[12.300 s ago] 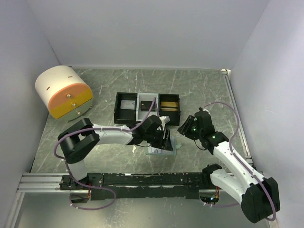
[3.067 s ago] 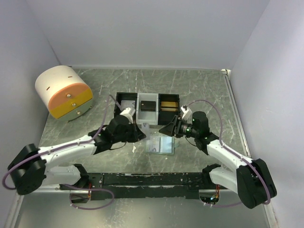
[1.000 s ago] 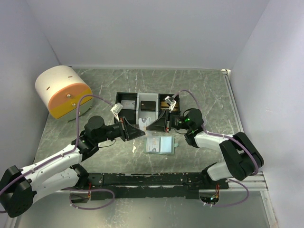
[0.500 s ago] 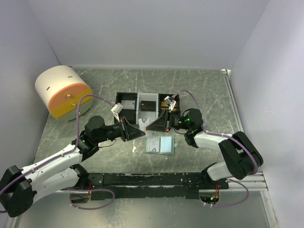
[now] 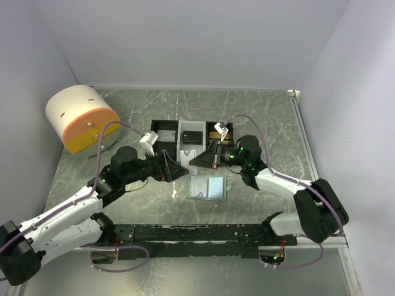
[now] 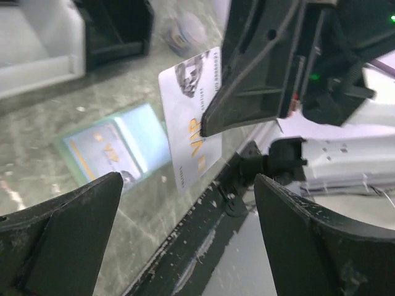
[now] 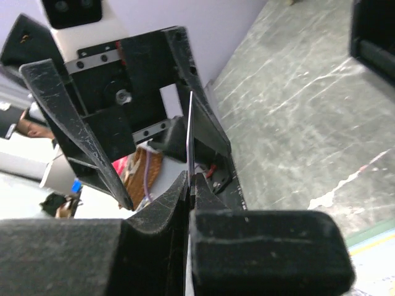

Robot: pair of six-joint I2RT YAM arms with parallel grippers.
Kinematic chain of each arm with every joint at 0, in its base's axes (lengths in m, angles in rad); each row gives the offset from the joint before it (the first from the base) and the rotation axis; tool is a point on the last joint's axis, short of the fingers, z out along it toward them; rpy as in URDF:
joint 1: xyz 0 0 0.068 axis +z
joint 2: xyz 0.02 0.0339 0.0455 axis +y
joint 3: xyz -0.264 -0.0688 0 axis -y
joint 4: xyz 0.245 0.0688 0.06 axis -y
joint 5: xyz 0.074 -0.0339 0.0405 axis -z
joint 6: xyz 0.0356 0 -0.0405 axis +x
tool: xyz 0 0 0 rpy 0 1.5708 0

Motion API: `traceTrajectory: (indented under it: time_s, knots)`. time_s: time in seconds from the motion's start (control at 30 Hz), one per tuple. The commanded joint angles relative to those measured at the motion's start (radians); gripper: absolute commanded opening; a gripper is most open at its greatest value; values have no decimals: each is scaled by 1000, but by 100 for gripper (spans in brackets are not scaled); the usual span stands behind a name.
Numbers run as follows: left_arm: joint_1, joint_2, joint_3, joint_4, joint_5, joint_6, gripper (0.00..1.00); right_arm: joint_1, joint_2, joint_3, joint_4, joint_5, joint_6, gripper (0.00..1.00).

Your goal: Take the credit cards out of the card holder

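A white credit card (image 6: 191,117) with orange "VIP" print stands upright in the air, pinched at its edge by my right gripper (image 7: 190,179), which is shut on it. Edge-on, the card (image 7: 190,139) is a thin line in the right wrist view. My left gripper (image 6: 188,180) faces the card with its jaws wide apart and nothing between them. From above, the left gripper (image 5: 184,172) and right gripper (image 5: 193,161) meet tip to tip just behind the card holder (image 5: 207,187). The card holder (image 6: 114,151) lies open and flat, pale blue-green, with orange print in one panel.
A black-and-white three-compartment tray (image 5: 152,145) stands just behind the grippers. A white and orange drum-shaped box (image 5: 83,120) sits at the far left. A black rail (image 5: 197,234) runs along the table's near edge.
My left gripper has opened and let go of the card. My right gripper has closed on the card and now holds it alone. Both arms shifted slightly towards the tray.
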Motion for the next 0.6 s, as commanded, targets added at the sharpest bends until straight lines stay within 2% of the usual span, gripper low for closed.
traceTrajectory:
  time_s: [0.0,0.1,0.3,0.43,0.57]
  knots:
    - [6,-40,105,-304,-277,74,100,3,-71,90,-366,157,-237,0]
    - [8,-43,164,-515,-494,60,100,19,-77,157,-535,275,-355,0]
    - [53,59,294,-752,-655,122,100,151,1,355,-806,581,-613,0]
    - [178,88,338,-793,-633,183,99,196,89,476,-900,747,-734,0]
    - [417,62,346,-800,-511,270,99,233,171,604,-956,830,-844,0]
